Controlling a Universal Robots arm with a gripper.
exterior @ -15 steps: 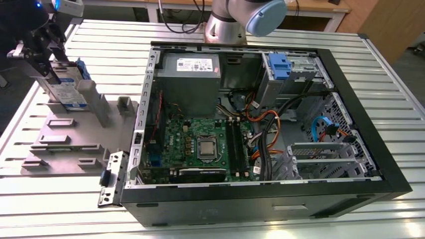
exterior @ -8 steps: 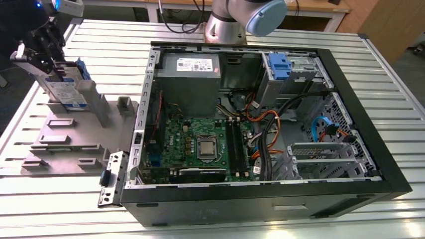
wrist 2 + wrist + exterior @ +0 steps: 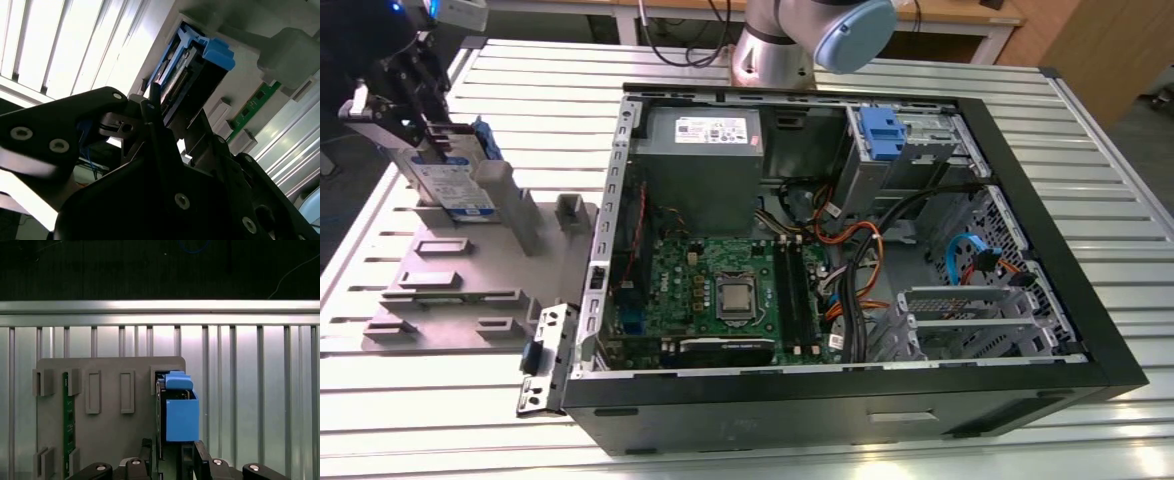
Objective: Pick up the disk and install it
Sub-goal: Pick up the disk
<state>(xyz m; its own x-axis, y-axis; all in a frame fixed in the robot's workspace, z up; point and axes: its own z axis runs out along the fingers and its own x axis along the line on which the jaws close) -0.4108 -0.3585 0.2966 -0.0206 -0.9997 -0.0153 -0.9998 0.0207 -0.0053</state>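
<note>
The disk [image 3: 450, 185] stands on edge in a slot at the far corner of the grey fixture plate [image 3: 454, 290], which lies on the slatted table [image 3: 1067, 120] beside the open computer case [image 3: 854, 250]. The gripper [image 3: 416, 130] is above the disk, with its jaws pinching the disk's upper end.

Disk [image 3: 451, 183] silver, blue rails; fixture [image 3: 454, 300] grey; table [image 3: 1101, 190] silver-ribbed; motherboard [image 3: 720, 290] green.

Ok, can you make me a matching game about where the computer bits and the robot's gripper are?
Things:
1 disk
2 motherboard
3 power supply
4 gripper

Places:
A green, lying inside the case
B right at the disk, outside the case
C grey box with a white sticker, inside the case
D standing upright in the grey holder on the table

Pairs: 1-D, 2-A, 3-C, 4-B
</note>
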